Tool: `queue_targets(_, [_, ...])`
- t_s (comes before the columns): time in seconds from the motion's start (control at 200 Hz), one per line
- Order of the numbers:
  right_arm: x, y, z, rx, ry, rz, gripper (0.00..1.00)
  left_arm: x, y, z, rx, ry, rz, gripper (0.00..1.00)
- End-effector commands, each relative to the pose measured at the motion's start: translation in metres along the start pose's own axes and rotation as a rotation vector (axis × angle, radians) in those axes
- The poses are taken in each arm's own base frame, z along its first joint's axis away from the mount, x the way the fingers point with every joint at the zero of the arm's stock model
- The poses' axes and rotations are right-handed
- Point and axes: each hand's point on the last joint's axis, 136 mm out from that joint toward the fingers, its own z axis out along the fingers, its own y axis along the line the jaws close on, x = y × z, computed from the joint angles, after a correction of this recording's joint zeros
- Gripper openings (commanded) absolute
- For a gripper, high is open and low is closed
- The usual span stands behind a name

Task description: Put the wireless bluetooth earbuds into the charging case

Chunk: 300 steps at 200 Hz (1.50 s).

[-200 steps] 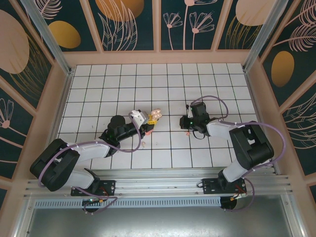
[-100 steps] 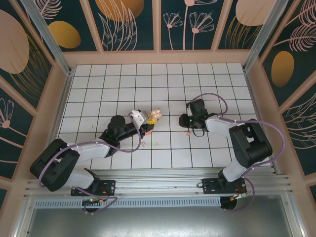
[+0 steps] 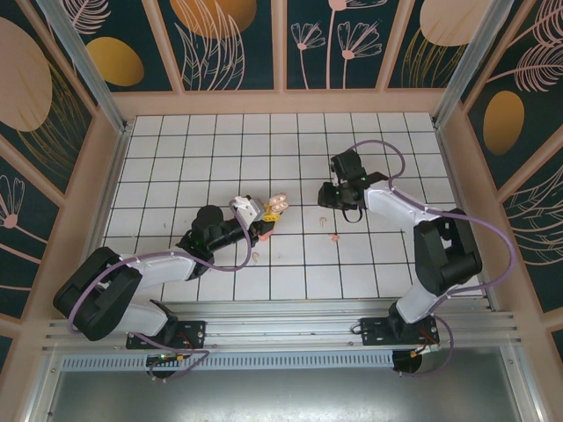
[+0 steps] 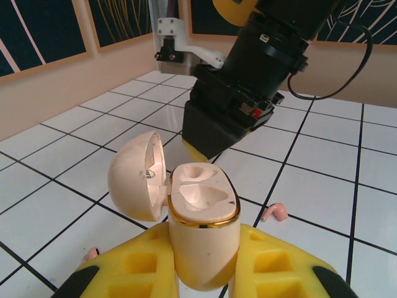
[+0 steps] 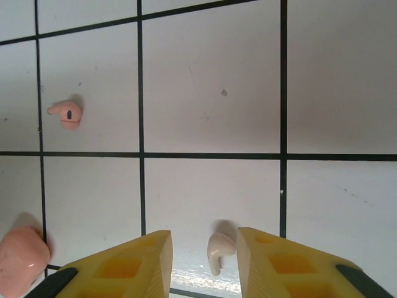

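White tiles ruled in black cover the table (image 3: 220, 141), fenced by dark walls (image 3: 233, 44) painted with pale flowers. Near the middle of the table, a little toward its left and near edges, the left gripper (image 4: 205, 251) has its yellow fingers (image 4: 124, 270) clamped on the lower body of the charging case (image 4: 205, 211), holding it upright. The lid (image 4: 136, 177) is swung open to one side and both sockets (image 4: 200, 194) look empty.

Right of the case, the right gripper (image 5: 203, 241) points down at the tiles with its fingers apart. A pale beige earbud (image 5: 220, 247) lies on the table in the gap between them, touched by neither finger as far as the wrist view shows. A salmon-pink earbud (image 5: 67, 113) lies on another tile well apart from it. A rounded salmon-pink thing (image 5: 22, 254) sits at the edge of that view; what it is I cannot tell.

The step in hand appears to be picking up the first earbud, with nothing seated yet. Next, the right fingers would need to come down and close on the beige earbud without flicking it away. The earbud must then be carried across to the case and turned stem-down to match a socket.
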Motion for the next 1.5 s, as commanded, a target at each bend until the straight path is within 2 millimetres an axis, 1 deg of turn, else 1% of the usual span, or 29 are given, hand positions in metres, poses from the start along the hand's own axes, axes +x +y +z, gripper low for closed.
queue_targets(0.0, [0.021, -0.009, 0.011, 0.077, 0.108, -0.016, 0.34, -0.009, -0.001, 0.000, 0.004, -0.023, 0.016, 0.15])
queue_targets(0.065, [0.023, -0.007, 0.018, 0.083, 0.131, -0.028, 0.35, -0.010, -0.002, 0.000, 0.005, -0.025, 0.017, 0.15])
queue_targets(0.22, [0.031, -0.011, 0.034, 0.115, 0.180, -0.050, 0.36, -0.009, -0.002, 0.000, 0.004, -0.019, 0.020, 0.15])
queue_targets(0.465, [0.038, -0.014, 0.048, 0.122, 0.214, -0.045, 0.37, -0.007, -0.001, 0.000, 0.001, -0.014, 0.020, 0.15])
queue_targets(0.651, [0.041, -0.011, 0.052, 0.106, 0.226, -0.041, 0.36, -0.007, -0.002, 0.000, 0.004, -0.014, 0.019, 0.15])
queue_targets(0.951, [0.047, -0.010, 0.057, 0.098, 0.246, -0.042, 0.31, -0.006, -0.001, 0.000, 0.001, -0.012, 0.015, 0.15])
queue_targets(1.271, [0.052, -0.012, 0.057, 0.105, 0.259, -0.040, 0.30, -0.006, -0.001, 0.000, 0.001, -0.011, 0.014, 0.15])
queue_targets(1.376, [0.054, -0.012, 0.057, 0.104, 0.264, -0.040, 0.26, -0.005, -0.001, 0.000, 0.002, -0.010, 0.014, 0.15])
queue_targets(1.496, [0.055, -0.011, 0.055, 0.104, 0.265, -0.037, 0.26, -0.005, -0.001, 0.000, 0.000, -0.009, 0.013, 0.15])
